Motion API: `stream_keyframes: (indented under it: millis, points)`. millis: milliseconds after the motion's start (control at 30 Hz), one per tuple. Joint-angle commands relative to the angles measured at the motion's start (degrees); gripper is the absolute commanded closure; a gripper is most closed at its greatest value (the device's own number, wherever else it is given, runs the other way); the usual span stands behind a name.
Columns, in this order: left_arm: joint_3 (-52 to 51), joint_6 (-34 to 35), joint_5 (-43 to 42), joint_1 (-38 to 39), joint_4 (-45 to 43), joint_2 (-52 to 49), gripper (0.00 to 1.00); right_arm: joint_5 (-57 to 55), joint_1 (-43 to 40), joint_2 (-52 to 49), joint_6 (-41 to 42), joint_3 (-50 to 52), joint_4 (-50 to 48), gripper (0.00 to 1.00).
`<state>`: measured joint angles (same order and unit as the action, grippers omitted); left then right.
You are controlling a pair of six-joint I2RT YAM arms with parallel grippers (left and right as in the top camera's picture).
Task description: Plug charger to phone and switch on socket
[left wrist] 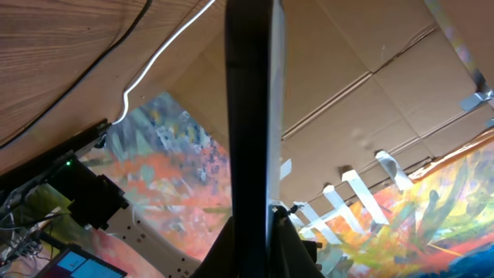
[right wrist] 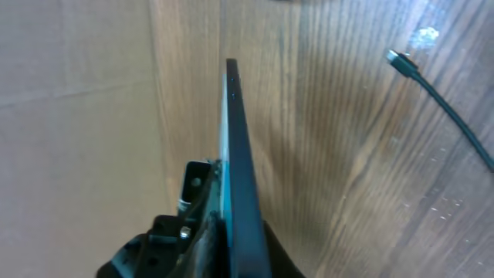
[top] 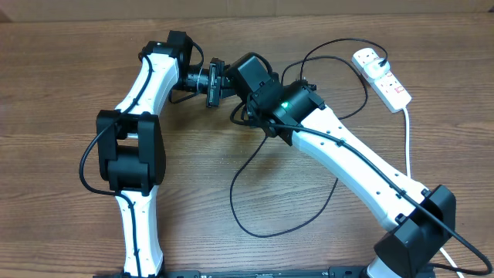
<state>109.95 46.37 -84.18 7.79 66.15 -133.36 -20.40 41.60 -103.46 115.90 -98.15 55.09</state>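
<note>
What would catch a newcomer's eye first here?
Both arms meet at the far middle of the table, the left gripper and the right gripper each clamped on the phone, held on edge between them. The charger lies in loose loops on the wood, its connector tip unplugged, and the socket sits at the far right.

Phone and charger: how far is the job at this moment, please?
Done: the charger's white plug sits in the socket. In hand: both the left gripper and the right gripper hold the phone on edge. To do: the connector tip lies loose on the table, not in the phone, and the socket's switch state cannot be read here.
</note>
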Motion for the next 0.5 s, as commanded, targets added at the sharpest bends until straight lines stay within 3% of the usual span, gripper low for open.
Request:
stream_keyframes:
  millis: [0, 33, 100, 133, 300, 467]
  points:
    - [1.49, -1.31, -2.64, 0.74, -0.72, -0.44, 0.96, 3.39, 0.59, 0.57, -2.36, -1.25, 0.09, 0.80]
    - [1.49, -1.53, -2.64, 0.74, -1.31, -0.44, 0.96, 2.80, 0.50, 0.57, -5.11, -1.25, 0.11, 0.72]
    - [1.49, -2.69, -2.64, 0.74, -3.56, -0.44, 0.96, 1.22, 0.31, 0.72, -12.59, -1.25, 0.33, 0.37]
    - [1.49, -3.78, -2.64, 0.74, -4.68, -0.44, 0.96, 0.35, 0.22, 0.83, -16.98, -1.25, 0.68, 0.27]
    - [1.49, -5.29, 0.11, 0.31, -7.10, -0.44, 0.96, -1.60, 0.15, 2.86, -37.13, -1.25, 2.58, 0.11]
    - [1.49, -10.08, 7.96, -1.60, -7.04, -0.44, 0.96, -1.53, 0.09, 6.34, -48.76, -1.25, 7.19, 0.11]
